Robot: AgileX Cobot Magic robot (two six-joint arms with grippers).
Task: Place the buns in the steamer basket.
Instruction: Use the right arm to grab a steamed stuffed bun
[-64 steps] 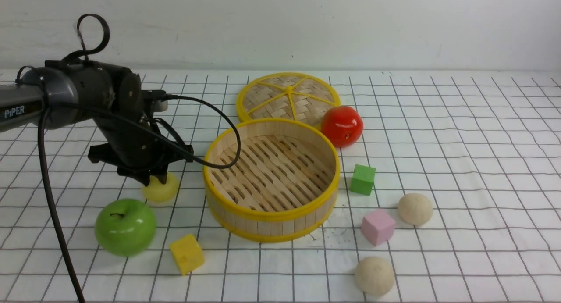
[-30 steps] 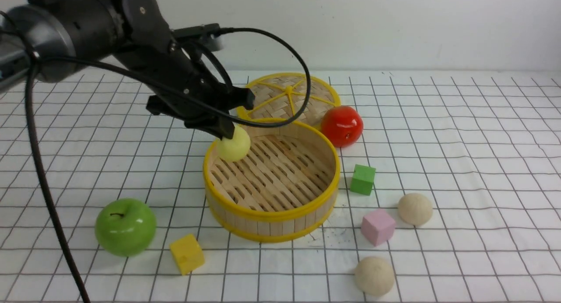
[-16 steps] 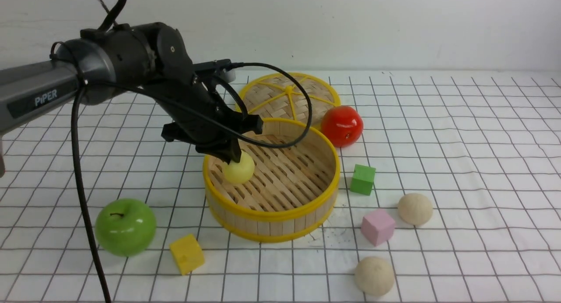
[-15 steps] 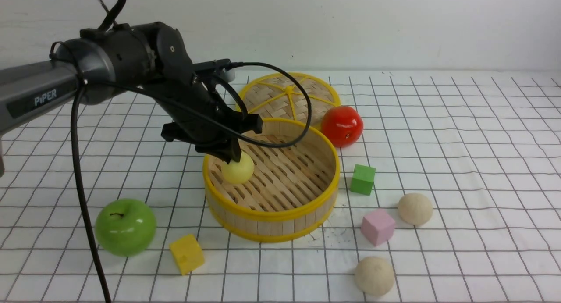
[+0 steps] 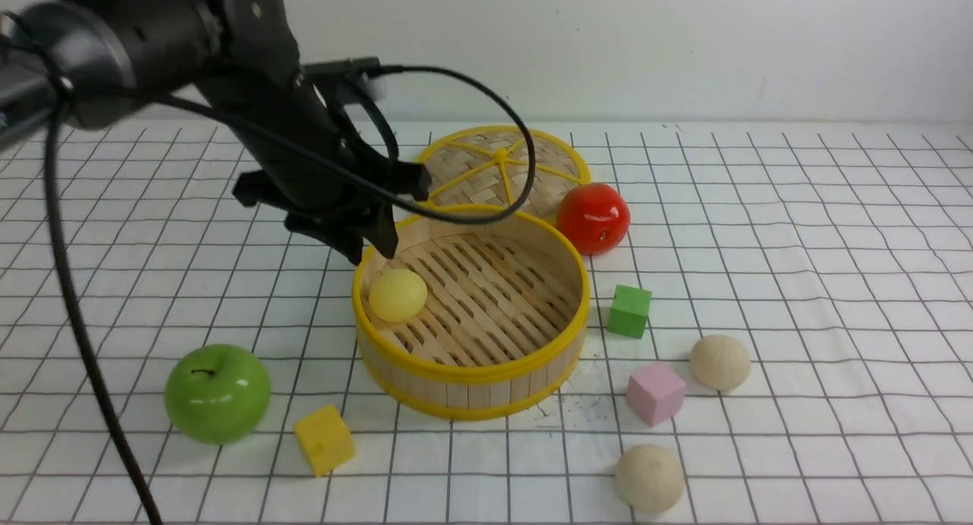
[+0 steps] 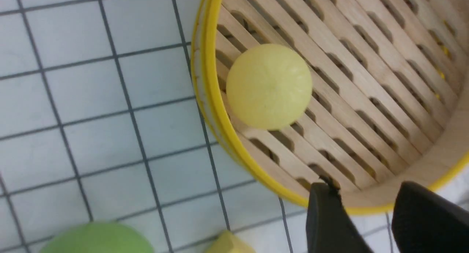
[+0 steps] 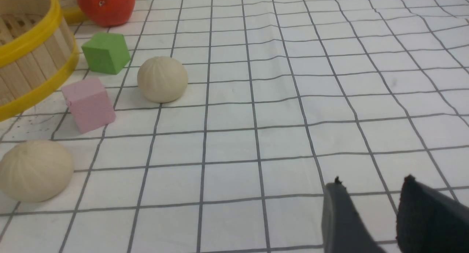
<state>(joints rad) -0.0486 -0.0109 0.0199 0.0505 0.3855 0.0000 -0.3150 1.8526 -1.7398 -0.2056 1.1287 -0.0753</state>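
Observation:
The pale yellow bun point(image 5: 397, 295) lies free on the slatted floor of the steamer basket point(image 5: 471, 373), against its left wall; it also shows in the left wrist view point(image 6: 269, 86) inside the basket's rim point(image 6: 207, 99). My left gripper point(image 5: 371, 248) hangs open and empty just above the basket's far-left rim, in the wrist view point(image 6: 366, 194) too. Two cream-beige buns point(image 5: 720, 362) point(image 5: 649, 477) sit on the table right of the basket, also in the right wrist view point(image 7: 162, 79) point(image 7: 34, 170). My right gripper point(image 7: 372, 187) is open and empty, low over the cloth, well apart from both.
A flat woven lid point(image 5: 499, 164) lies behind the basket, with a red tomato point(image 5: 593, 217) beside it. A green cube point(image 5: 629, 311) and a pink cube point(image 5: 655, 393) stand between the basket and the cream buns. A green apple point(image 5: 217, 393) and a yellow cube point(image 5: 324, 439) sit front left.
My left gripper carried the yellow bun from the table into the basket, let it go and rose up and back to the left. The bun now rests on the basket floor.

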